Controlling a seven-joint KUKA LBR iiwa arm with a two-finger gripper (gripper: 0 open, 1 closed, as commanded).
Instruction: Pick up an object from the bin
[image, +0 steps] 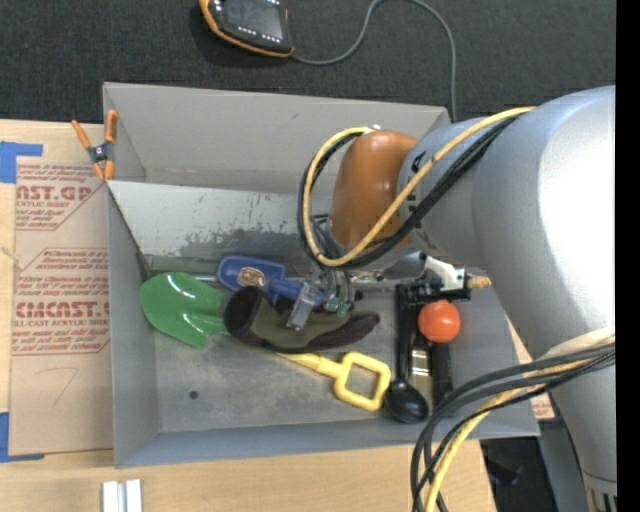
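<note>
Here the gripper sat at the blue tool, between green scoop and orange ball. We couldn't tell whether it was open or closed.

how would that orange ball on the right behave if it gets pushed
The orange ball looks round and smooth, so it would probably roll at a nudge. It seems to rest against the long black tool, which may check it.

In the bin, a scoop lies left, a ball right, a loop-handled tool between, further front.
</note>
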